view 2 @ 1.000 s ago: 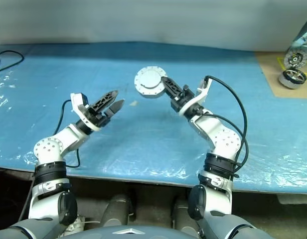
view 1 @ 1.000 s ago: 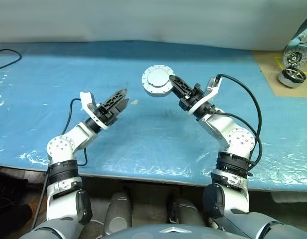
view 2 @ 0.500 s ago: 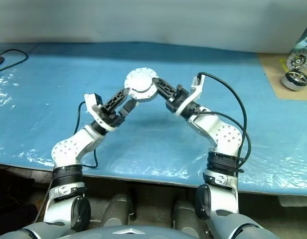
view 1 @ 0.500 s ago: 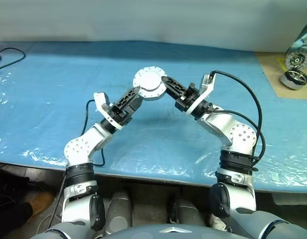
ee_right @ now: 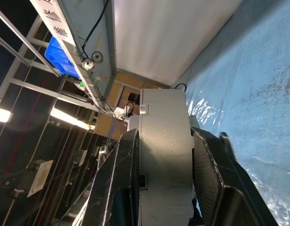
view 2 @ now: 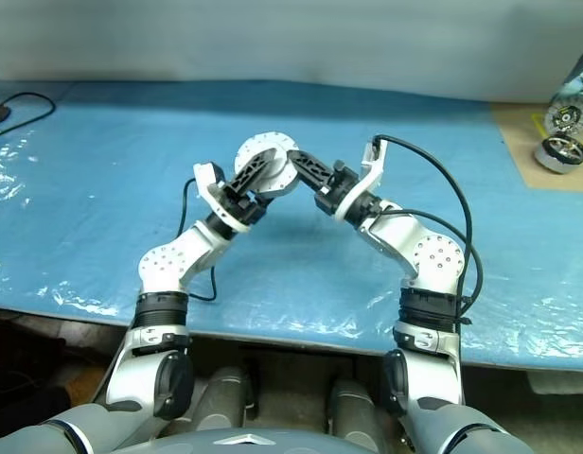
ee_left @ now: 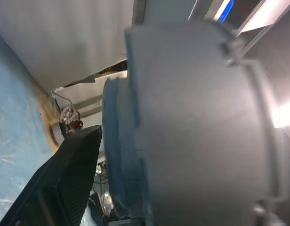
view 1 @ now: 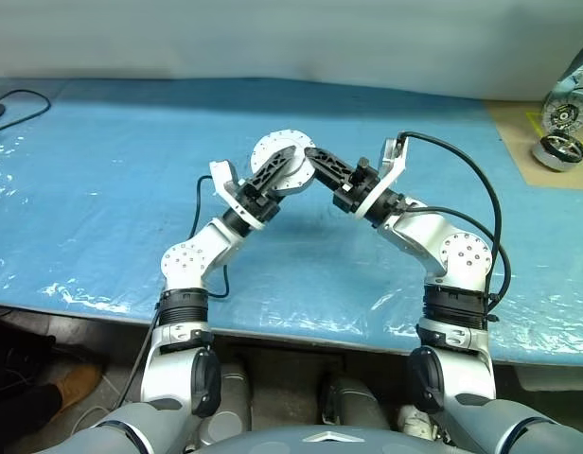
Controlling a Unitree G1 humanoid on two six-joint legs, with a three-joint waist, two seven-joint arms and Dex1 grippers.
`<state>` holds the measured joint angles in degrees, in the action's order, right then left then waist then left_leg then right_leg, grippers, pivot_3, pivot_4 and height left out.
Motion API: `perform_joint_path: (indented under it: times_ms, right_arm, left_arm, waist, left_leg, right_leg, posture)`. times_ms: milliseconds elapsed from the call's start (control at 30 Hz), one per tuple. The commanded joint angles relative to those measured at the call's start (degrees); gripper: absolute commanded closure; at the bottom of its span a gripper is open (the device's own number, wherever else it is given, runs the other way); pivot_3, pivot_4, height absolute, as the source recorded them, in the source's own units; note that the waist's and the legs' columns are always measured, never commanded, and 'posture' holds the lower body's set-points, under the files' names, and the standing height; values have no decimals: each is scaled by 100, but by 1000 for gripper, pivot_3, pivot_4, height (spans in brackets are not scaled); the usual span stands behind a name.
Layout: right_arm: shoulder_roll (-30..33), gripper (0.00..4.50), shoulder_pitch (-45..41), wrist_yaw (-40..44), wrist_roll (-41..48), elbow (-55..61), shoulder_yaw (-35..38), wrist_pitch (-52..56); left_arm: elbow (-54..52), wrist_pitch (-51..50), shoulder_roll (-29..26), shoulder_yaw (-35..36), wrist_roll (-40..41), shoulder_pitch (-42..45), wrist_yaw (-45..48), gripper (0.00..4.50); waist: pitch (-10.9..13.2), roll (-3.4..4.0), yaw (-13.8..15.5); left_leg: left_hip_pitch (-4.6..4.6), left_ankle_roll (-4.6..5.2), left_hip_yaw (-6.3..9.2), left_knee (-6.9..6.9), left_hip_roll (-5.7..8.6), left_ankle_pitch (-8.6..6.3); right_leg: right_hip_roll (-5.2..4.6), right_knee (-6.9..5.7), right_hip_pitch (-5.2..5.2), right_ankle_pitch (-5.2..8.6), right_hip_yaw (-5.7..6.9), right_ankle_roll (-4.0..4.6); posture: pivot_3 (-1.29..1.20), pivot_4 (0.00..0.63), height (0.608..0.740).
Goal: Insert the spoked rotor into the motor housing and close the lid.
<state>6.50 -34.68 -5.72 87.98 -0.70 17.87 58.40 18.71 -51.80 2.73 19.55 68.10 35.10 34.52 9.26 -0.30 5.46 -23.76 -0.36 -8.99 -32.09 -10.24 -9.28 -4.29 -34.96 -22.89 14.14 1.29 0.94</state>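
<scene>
The right gripper (view 1: 315,163) is holding the round silver-grey metal motor housing (view 1: 282,163) up in the air above the blue plastic-covered table (view 1: 102,189), its two black fingers (ee_right: 117,188) pinching the thick disc across its two flat faces, one on each face. That edge-on clamp is leaving the rest of the rim free, which looks like the point: the other hand needs room to get hold.

And here is the left gripper (view 1: 273,173), spread wide, its fingers reaching up against the near side of the housing. In the left wrist view the grey body is looming right ahead of that gripper, one black finger (ee_left: 65,179) sitting just beside it, not yet squeezing anything. My read: a handover or a two-handed hold is being set up, so the lid side can be worked open.

The housing is looking closed at this point, plain face with a ring of small bolts toward the camera.

Well away from both grippers, on the brown board (view 1: 519,142) beyond the right arm, the spoked silver rotor with its dark band (view 1: 556,148) is waiting, another wheel-like part (view 1: 562,112) just behind it. Insertion is still to come.
</scene>
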Motion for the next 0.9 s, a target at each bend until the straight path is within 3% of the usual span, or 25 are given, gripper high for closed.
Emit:
perform_joint_path:
  times_ms: [33, 133, 233, 333, 433, 800, 900]
  right_arm:
    - [23, 3351, -126, 68, 373, 356, 21, -130]
    - [42, 3351, -125, 43, 398, 349, 7, -155]
    - [51, 3351, -113, 9, 416, 341, -14, -179]
    - [63, 3351, -109, -16, 432, 328, -42, -202]
    - [73, 3351, -112, 15, 405, 274, -60, -214]
    - [240, 3351, -127, 130, -14, 279, -234, -267]
    - [258, 2405, -129, 216, -32, 267, -258, -299]
  left_arm:
    - [17, 210, 20, 54, -100, 81, -44, 23]
    - [-17, 154, 57, 168, 81, 63, -69, 600]
    - [-49, 231, 102, 237, 82, 95, -352, 1637]
    - [-76, 327, 107, 331, 164, 118, -359, 1637]
    - [-100, 269, 122, 357, 289, 108, -340, 2021]
    - [17, 403, 176, 381, 349, 258, -790, 2030]
    - [75, 452, 156, 358, 255, 245, -791, 2030]
  waist:
    - [0, 0, 2]
    - [0, 0, 11]
    - [0, 0, 11]
    - [0, 0, 13]
    - [0, 0, 12]
    - [0, 0, 10]
    - [0, 0, 5]
  left_leg:
    - [-1, 0, 2, -3, 0, 0]
    - [-9, 0, 17, -13, 2, 0]
    - [-16, 0, 26, -19, 9, 0]
    - [-19, 1, 31, -22, 10, 0]
    - [-19, 1, 32, -22, 10, 0]
    - [-21, 1, 35, -25, 11, 1]
    - [-21, 1, 36, -25, 11, 1]
  right_leg:
    - [0, -2, 1, 0, 1, 0]
    - [-1, -4, 4, -1, 9, -1]
    - [-3, -4, 6, -3, 11, -4]
    - [-4, -4, 7, -3, 12, -5]
    - [-4, -4, 7, -3, 13, -5]
    - [-3, -4, 9, -4, 15, -6]
    - [-3, -4, 9, -4, 15, -7]
  posture:
    - [0, 150, 740]
    - [0, 150, 740]
    - [0, 150, 740]
    - [0, 150, 740]
    - [0, 150, 740]
    - [0, 150, 740]
    - [0, 150, 740]
